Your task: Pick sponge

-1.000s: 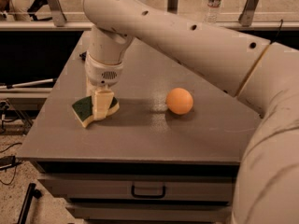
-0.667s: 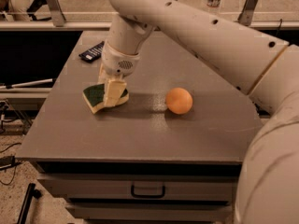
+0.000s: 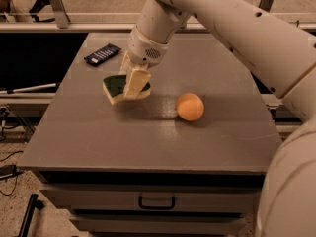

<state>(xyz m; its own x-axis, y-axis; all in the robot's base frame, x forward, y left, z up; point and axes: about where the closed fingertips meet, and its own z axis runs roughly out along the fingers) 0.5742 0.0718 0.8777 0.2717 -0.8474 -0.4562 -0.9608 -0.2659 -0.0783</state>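
At the front, closest of all, is a drawer handle [image 3: 156, 201] under the gray table [image 3: 98, 147]. A little further in, an orange ball [image 3: 190, 106] sits on the table top by itself.

Just beside the ball, to its left in the picture, is the sponge [image 3: 114, 88]. It is green on top and pale yellow below. The gripper [image 3: 133, 83] has it. The two fingers come down from above and are closed on the sponge's right end, one in front and one behind. The sponge is tilted, and it looks like it hangs a little above the table, not flat on it. A dark shadow lies under it.

Further back is a flat black snack bar, well apart from the sponge. The big white arm [image 3: 237, 28] reaches in from the right and bends down to the gripper.

I think the grabbing part is done and the lifting part is going on now. Next the arm should go straight up and keep squeezing. The hold is only on one end, so the sponge could tip or slip out. Going up slowly would help, and would keep it away from the ball.
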